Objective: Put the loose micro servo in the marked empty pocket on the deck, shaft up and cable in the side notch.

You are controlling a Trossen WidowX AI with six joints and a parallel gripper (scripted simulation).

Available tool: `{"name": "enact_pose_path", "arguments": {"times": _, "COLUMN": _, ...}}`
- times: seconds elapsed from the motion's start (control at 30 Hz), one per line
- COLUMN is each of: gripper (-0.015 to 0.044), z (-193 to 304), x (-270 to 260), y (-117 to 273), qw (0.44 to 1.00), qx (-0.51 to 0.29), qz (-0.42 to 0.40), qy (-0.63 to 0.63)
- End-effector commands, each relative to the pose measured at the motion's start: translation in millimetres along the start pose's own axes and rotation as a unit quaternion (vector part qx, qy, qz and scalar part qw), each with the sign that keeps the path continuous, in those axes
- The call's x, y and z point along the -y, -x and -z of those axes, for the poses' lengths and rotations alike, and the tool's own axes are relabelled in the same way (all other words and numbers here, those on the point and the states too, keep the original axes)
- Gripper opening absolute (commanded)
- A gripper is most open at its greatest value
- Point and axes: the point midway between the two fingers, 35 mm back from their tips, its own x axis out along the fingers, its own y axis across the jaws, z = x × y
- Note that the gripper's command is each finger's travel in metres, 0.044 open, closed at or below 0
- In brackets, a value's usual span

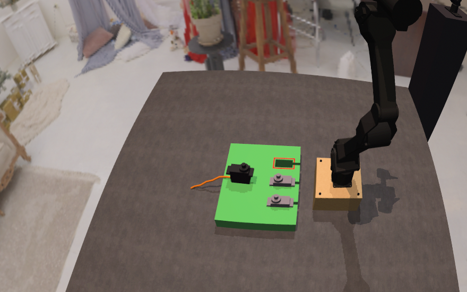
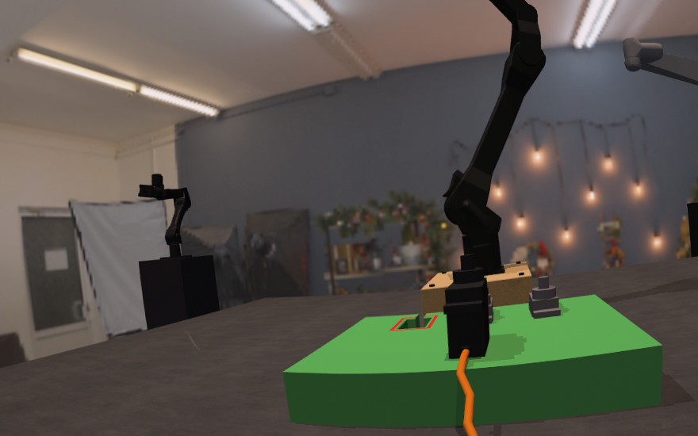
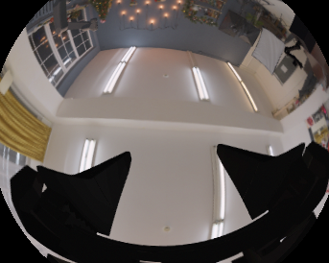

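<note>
Top view, clock faces taken on this frame, 12 at its upper edge. Left to right: the orange cable (image 1: 209, 180) (image 2: 469, 398) runs out past the deck's 9 o'clock edge, above the tabletop (image 1: 155, 217) (image 2: 124, 373). The loose micro servo (image 1: 241, 175) (image 2: 466, 324) stands upright on the green deck (image 1: 253, 214) (image 2: 373, 357), toward 9–10 o'clock, shaft up, outside the pocket. The red-outlined pocket (image 1: 283, 163) (image 2: 410, 323) lies toward 1–2 o'clock, unfilled. Two grey servos sit in the deck: one (image 1: 282, 180) toward 3, the other (image 1: 279, 200) (image 2: 544, 303) toward 4. Beyond the 3 o'clock edge, apart from the deck, is the wooden base block (image 1: 326, 181) (image 2: 433, 300); the black arm (image 1: 383, 72) (image 2: 498, 135) rises from it toward 1 o'clock.

Wrist view: gripper (image 3: 175, 152) almost fully open, nothing held; ceiling shows between the fingers.
</note>
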Motion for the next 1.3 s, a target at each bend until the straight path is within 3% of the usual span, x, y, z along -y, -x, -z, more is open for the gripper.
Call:
{"name": "enact_pose_path", "arguments": {"times": 0.0, "gripper": 0.0440, "z": 9.4, "x": 22.8, "y": 1.2, "qw": 0.999, "qx": -0.021, "qz": 0.025, "qy": 0.017}}
{"name": "enact_pose_path", "arguments": {"times": 0.43, "gripper": 0.0440, "z": 48.3, "x": 111.5, "y": 20.6, "qw": 0.980, "qx": -0.112, "qz": 0.136, "qy": 0.090}}
{"name": "enact_pose_path", "arguments": {"times": 1.27, "gripper": 0.0440, "z": 104.8, "x": 209.2, "y": 89.7, "qw": 0.915, "qx": -0.268, "qz": 0.251, "qy": 0.166}}
